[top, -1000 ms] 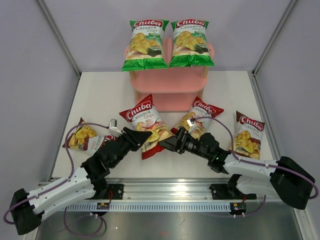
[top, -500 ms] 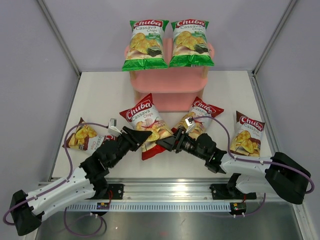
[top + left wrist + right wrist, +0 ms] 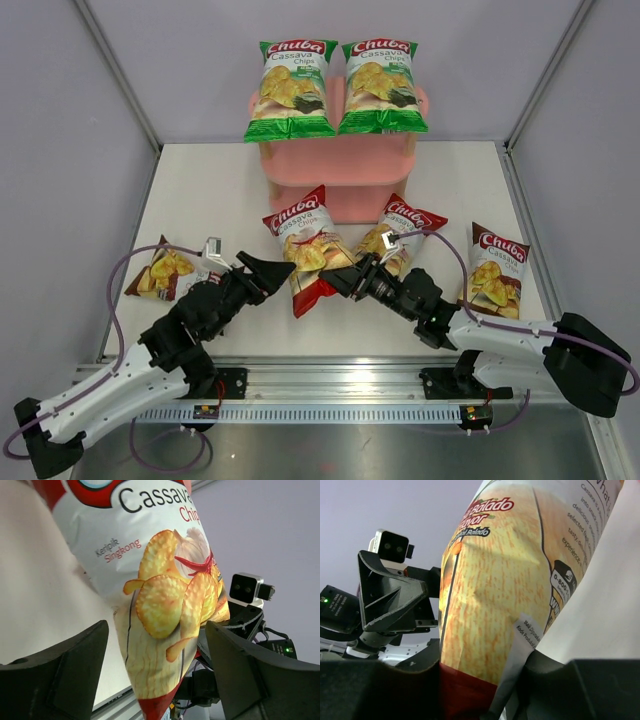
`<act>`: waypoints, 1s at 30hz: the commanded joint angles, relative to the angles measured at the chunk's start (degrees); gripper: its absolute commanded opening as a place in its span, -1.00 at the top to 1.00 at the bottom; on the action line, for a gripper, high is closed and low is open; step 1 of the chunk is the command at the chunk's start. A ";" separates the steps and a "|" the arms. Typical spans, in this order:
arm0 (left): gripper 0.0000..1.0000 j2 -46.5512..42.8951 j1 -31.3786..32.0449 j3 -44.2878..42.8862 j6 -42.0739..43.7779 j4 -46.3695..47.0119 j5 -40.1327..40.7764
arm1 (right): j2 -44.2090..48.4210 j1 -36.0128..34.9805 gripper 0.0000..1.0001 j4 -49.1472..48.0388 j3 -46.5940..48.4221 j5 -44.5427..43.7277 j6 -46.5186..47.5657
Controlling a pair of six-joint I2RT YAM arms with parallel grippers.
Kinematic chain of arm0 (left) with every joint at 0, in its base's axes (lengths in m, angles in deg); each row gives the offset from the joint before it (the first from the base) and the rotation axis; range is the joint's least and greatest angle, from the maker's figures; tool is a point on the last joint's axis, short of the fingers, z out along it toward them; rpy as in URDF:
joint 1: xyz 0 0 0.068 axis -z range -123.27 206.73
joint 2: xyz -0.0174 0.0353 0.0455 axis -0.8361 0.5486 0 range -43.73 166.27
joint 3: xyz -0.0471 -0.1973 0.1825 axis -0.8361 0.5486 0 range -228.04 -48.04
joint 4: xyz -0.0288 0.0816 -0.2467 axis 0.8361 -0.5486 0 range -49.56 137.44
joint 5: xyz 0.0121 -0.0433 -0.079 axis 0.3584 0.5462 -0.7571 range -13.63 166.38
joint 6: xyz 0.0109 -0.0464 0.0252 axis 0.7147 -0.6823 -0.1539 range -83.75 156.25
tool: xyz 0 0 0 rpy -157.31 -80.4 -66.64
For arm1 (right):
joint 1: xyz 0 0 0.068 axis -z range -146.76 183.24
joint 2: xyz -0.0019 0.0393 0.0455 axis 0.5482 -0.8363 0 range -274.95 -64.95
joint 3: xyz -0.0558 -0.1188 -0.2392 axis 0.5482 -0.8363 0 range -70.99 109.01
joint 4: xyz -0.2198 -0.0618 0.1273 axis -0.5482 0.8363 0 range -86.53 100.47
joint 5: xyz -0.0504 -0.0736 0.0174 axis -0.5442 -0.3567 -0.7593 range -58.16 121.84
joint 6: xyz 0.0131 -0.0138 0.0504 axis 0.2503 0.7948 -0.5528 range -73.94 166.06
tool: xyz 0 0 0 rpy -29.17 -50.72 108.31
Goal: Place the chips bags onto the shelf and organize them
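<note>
A red chips bag (image 3: 305, 243) stands tilted in front of the pink shelf (image 3: 340, 185). My right gripper (image 3: 335, 281) is shut on its lower right edge; in the right wrist view the red bag (image 3: 505, 575) is pinched between the fingers of that gripper (image 3: 480, 690). My left gripper (image 3: 274, 271) is open at the bag's lower left. In the left wrist view the bag (image 3: 160, 595) hangs between the spread fingers (image 3: 65, 675) without touching them. Two green chips bags (image 3: 290, 90) (image 3: 382, 87) lie on the top board.
A second red bag (image 3: 408, 228) lies under the right arm. One dark brown bag (image 3: 495, 268) lies at the right and another (image 3: 166, 272) at the left beside the left arm. The metal rail (image 3: 340, 385) runs along the near edge.
The left gripper opened and let go of the red bag while the right gripper shut on it. The bag shifted right and toward the shelf; the left arm drew back a little.
</note>
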 commanded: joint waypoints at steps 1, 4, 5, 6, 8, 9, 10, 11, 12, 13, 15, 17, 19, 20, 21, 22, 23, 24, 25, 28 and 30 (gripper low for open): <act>-0.69 -2.98 0.20 -3.59 2.28 -6.51 5.30 | 3.27 -0.06 0.65 -4.43 0.25 -3.35 5.57; -0.78 -6.23 0.20 -4.20 3.33 -11.87 8.29 | 5.47 0.03 0.67 -3.02 -0.01 -4.14 8.12; -0.80 -6.94 0.20 -4.46 3.77 -13.10 9.69 | 6.52 0.03 0.68 -2.49 -0.01 -4.32 8.56; -0.82 -7.64 0.20 -4.55 4.04 -15.55 10.31 | 6.96 0.20 0.69 -2.23 0.07 -4.23 9.61; -0.86 -9.14 0.20 -5.16 4.74 -19.07 11.89 | 8.19 0.99 0.67 -2.05 0.25 -3.71 10.23; -0.89 -9.49 0.20 -5.43 5.09 -19.88 12.25 | 8.37 1.43 0.68 -1.79 0.34 -3.62 9.97; -0.91 -9.84 0.20 -5.69 5.44 -20.67 12.34 | 8.63 2.04 0.68 -0.91 0.69 -3.27 9.45; -0.93 -10.02 0.20 -6.04 6.23 -22.50 12.86 | 8.81 3.09 0.68 -0.82 0.78 -2.74 8.83; -0.97 -9.93 0.20 -7.01 7.11 -22.96 12.78 | 8.55 4.84 0.68 -1.25 0.78 -1.08 7.87; -0.98 -9.85 0.20 -7.71 7.99 -23.57 12.78 | 8.46 5.90 0.68 -2.13 1.04 -0.28 7.43; -0.98 -8.71 0.20 -10.34 10.53 -26.29 13.31 | 7.58 7.58 0.68 -2.05 1.74 0.34 6.90; -0.98 -6.96 0.20 -12.98 13.86 -29.62 13.74 | 6.44 8.46 0.69 -2.13 3.06 1.66 6.90; -0.98 -5.28 0.20 -16.83 17.21 -31.21 13.66 | 5.83 10.13 0.69 -2.40 4.55 2.54 7.16; -0.98 -4.32 0.20 -18.25 19.48 -34.01 14.70 | 5.21 10.57 0.69 -2.57 4.90 2.62 7.07; -0.98 -2.31 0.20 -20.01 20.55 -35.51 15.32 | 4.77 11.10 0.69 -2.92 5.17 2.63 7.07; -0.98 -1.42 0.20 -22.89 22.74 -36.75 15.68 | 3.98 12.32 0.69 -2.93 6.13 2.71 7.07; -0.98 -0.45 0.20 -24.58 23.63 -39.63 16.38 | 3.54 12.94 0.69 -3.10 6.49 2.89 6.90; -0.98 0.69 0.20 -25.72 24.33 -40.96 16.73 | 3.02 13.12 0.69 -3.19 7.10 3.32 7.16; -0.98 1.22 0.20 -27.39 26.26 -42.72 17.08 | 1.88 13.91 0.69 -2.67 8.50 3.59 7.16; -0.98 2.54 0.20 -28.90 29.43 -45.10 17.35 | -0.23 14.96 0.69 -3.19 11.05 4.38 6.98; -0.98 2.72 0.20 -29.60 30.75 -47.39 17.00 | -2.43 16.19 0.69 -3.54 12.46 5.08 6.72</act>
